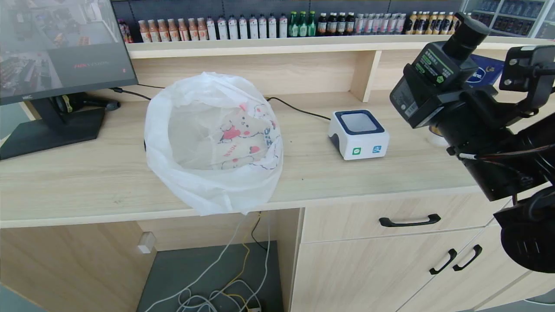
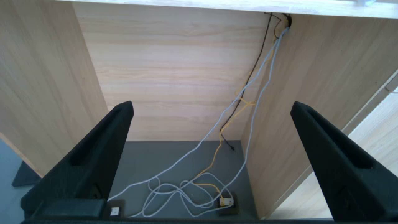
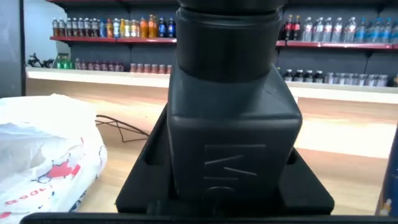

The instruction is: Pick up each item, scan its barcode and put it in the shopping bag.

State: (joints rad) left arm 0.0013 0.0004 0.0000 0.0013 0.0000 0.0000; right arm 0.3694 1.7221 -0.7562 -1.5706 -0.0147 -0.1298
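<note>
black bottle (image 1: pixel 427 73) | in right end effector (image 1: pixel 453 106) | right of scanner (image 1: pixel 357 134)

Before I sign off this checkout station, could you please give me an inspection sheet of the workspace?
Surface: pale wooden counter, no spills seen.
Job's things: white shopping bag open at the counter's front edge, cartoon print on the bag; scanner to its right; black bottle held above the counter, right of the scanner.
Clutter: dark handheld device by the monitor's stand.
Grippers: right gripper shut on the black bottle; left gripper low before the counter's recess, fingers open, empty.
Cables: black cable running to the scanner; loose floor cables below.
Surroundings: monitor at left, shelf of bottles behind, drawers below.
</note>
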